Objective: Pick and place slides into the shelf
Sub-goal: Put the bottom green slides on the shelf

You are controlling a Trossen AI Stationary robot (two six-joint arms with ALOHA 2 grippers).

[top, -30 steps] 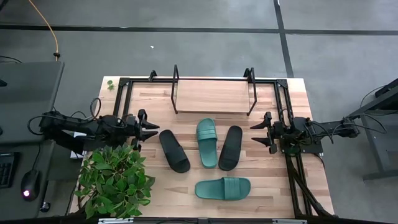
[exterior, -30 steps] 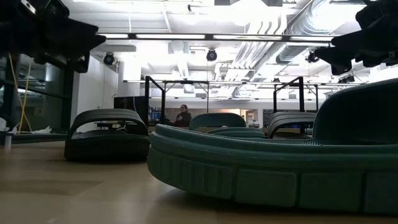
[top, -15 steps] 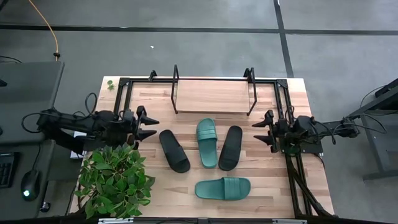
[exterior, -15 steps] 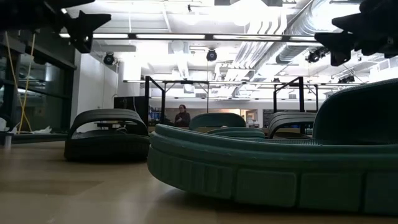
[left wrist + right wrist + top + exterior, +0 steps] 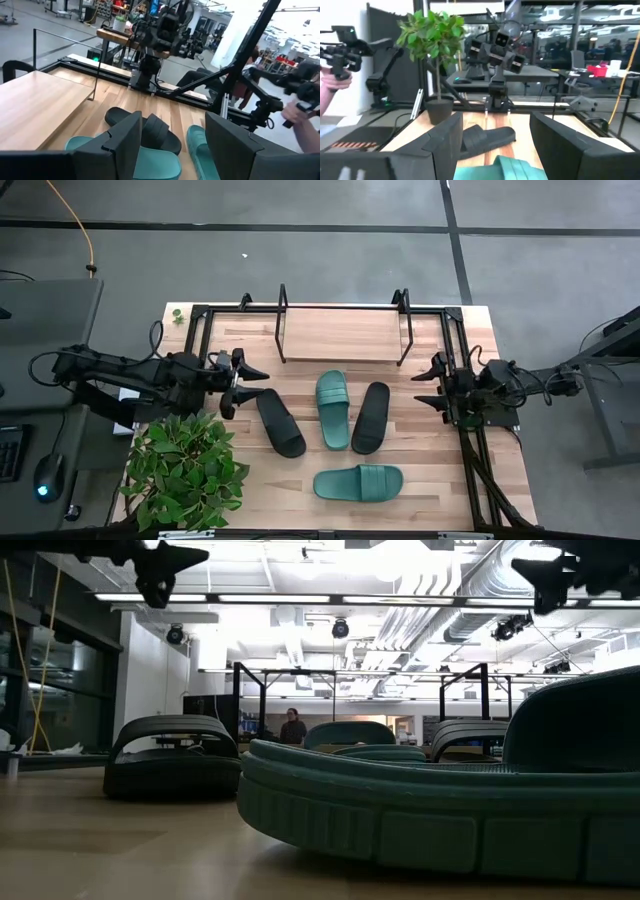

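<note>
left gripper (image 5: 257,381) beside slanted (toe-away) black slide (image 5: 280,421)

A grey concrete floor (image 5: 300,250) crossed by dark seams fills the top of the high view. Bright ceiling strip lights (image 5: 300,598) and pale ducts (image 5: 450,600) span the low view's top. A person (image 5: 293,726) stands mid-frame, far back.

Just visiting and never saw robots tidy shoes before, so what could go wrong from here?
The left claw hangs open right beside the left black slide, with the potted plant close by; the arm might brush its leaves. The teal slide and the right black slide lie nearly touching, so grabbing one may shove the other. The shelf has thin black end frames a carried slide could catch on.
</note>
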